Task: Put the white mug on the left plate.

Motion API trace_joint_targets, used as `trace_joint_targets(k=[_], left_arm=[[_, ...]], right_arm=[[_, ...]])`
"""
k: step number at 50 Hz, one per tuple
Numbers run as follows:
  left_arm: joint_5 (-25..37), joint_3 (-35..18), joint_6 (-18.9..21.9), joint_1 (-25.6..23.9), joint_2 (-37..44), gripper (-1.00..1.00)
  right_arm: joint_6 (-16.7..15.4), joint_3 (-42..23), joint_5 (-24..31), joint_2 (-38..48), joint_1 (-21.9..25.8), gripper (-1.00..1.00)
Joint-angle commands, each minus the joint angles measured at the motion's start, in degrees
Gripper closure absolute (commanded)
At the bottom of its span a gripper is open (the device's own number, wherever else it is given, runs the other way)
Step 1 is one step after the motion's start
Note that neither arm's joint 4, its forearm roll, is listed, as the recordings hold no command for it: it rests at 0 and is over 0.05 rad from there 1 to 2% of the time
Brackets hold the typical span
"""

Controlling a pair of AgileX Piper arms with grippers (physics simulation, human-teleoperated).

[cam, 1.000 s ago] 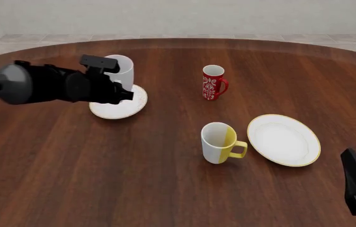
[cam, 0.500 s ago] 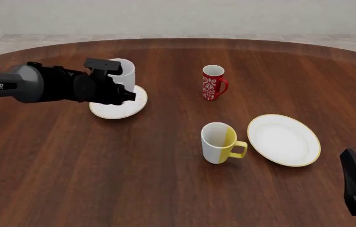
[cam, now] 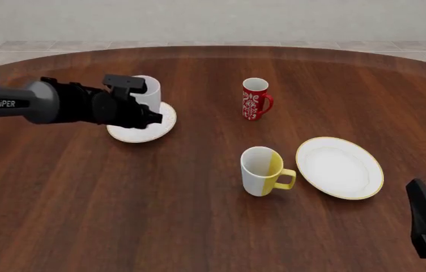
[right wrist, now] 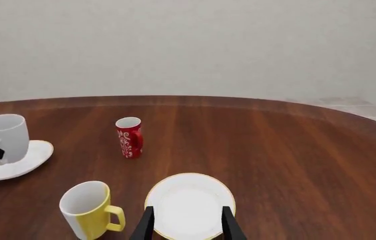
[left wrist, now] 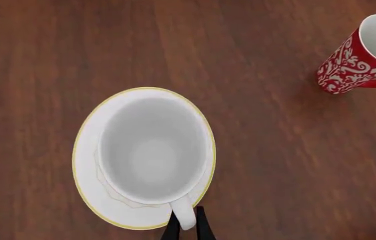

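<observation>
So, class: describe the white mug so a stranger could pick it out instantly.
Start at the brown table and find the smaller yellow-rimmed plate on its far left. The white mug is held just above it by my left gripper. It is plain white all over, unlike the red patterned and half-yellow mugs.

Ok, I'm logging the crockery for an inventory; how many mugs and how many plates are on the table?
Mugs: 3 (white mug, red patterned mug, white-and-yellow mug)
Plates: 2 (left plate, larger plate)
Total: 5

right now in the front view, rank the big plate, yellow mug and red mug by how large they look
1. big plate
2. yellow mug
3. red mug, though it stands farther from the camera, so its true size against the yellow mug is unsure
</observation>
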Motion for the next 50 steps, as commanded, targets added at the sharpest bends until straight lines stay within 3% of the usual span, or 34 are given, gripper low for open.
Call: trace_joint_targets(k=[1,50], left_arm=[[-0.33,-0.29,0.01,-0.1,0.85,1.0],[-1.19,0.2,-0.22,0.97,3.38,1.0]], right_arm=[[-0.05,0.01,0.11,-0.11,-0.08,-1.0],[-0.18,0.03,0.12,-0.17,0.0,-1.0]])
